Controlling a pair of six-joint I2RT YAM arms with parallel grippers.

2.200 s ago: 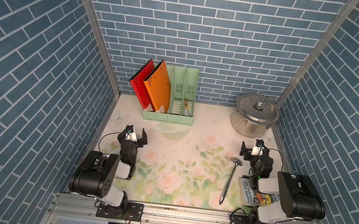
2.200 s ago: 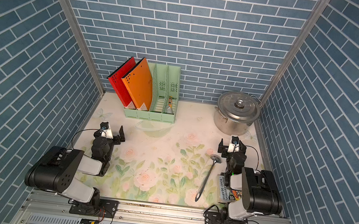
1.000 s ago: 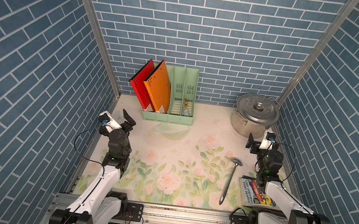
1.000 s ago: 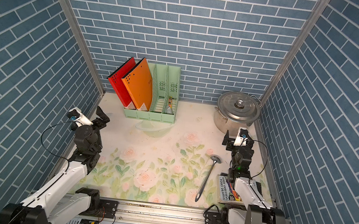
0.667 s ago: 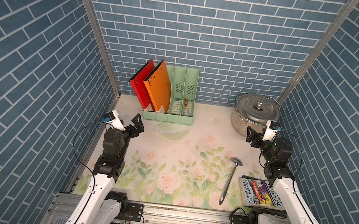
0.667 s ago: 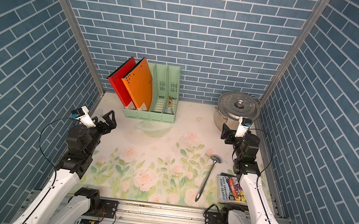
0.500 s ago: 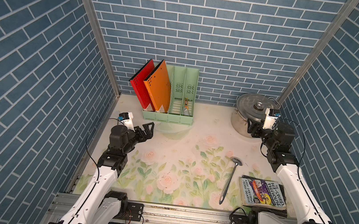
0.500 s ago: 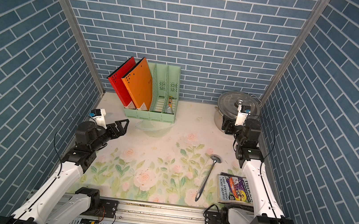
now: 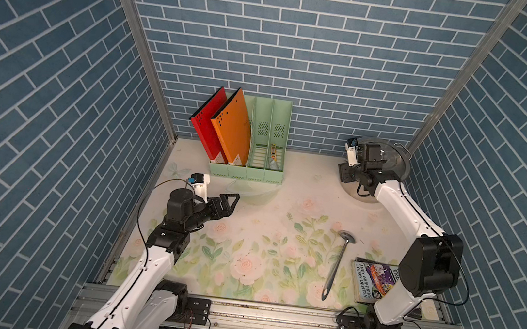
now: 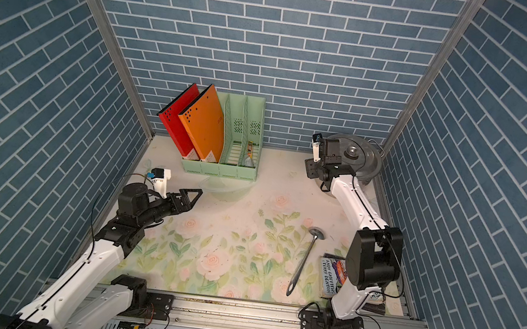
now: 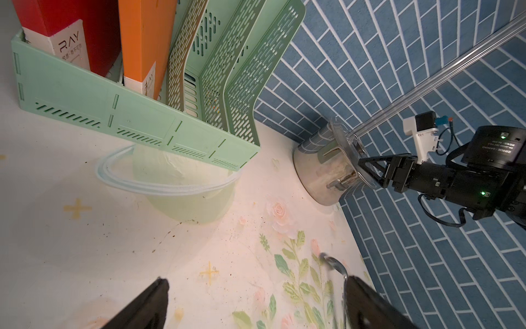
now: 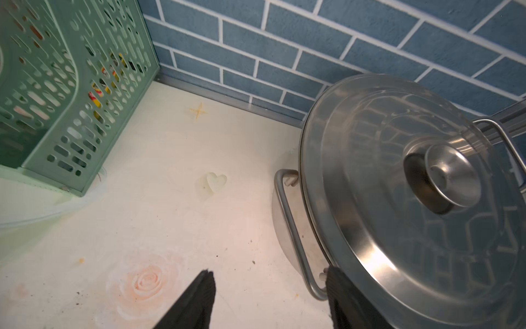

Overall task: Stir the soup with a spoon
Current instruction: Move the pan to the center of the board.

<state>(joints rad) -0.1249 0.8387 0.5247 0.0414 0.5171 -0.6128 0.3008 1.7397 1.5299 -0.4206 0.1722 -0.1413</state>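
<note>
The spoon [image 9: 338, 263] [image 10: 307, 259], long and grey, lies free on the floral mat right of centre, its bowl toward the back. Its bowl end also shows in the left wrist view [image 11: 337, 266]. A steel pot [image 9: 394, 161] [image 10: 362, 157] with its lid on stands in the back right corner; the soup is hidden under the lid. My right gripper [image 9: 373, 153] [image 10: 331, 151] [image 12: 269, 272] hovers open at the pot's left edge, one finger beside the side handle [image 12: 290, 228]. My left gripper [image 9: 232, 200] [image 10: 195, 194] [image 11: 256, 280] is open and empty above the mat's left side.
A green file rack [image 9: 264, 172] with a red and an orange folder stands at the back centre. A clear plastic bowl [image 9: 245, 188] sits in front of it. A book [image 9: 374, 281] lies at the front right, partly under the right arm. Brick walls close three sides.
Both arms unfolded from the front edge. The right gripper travelled back to the pot and its jaws narrowed. The left gripper swung toward the middle. The spoon stayed put.
</note>
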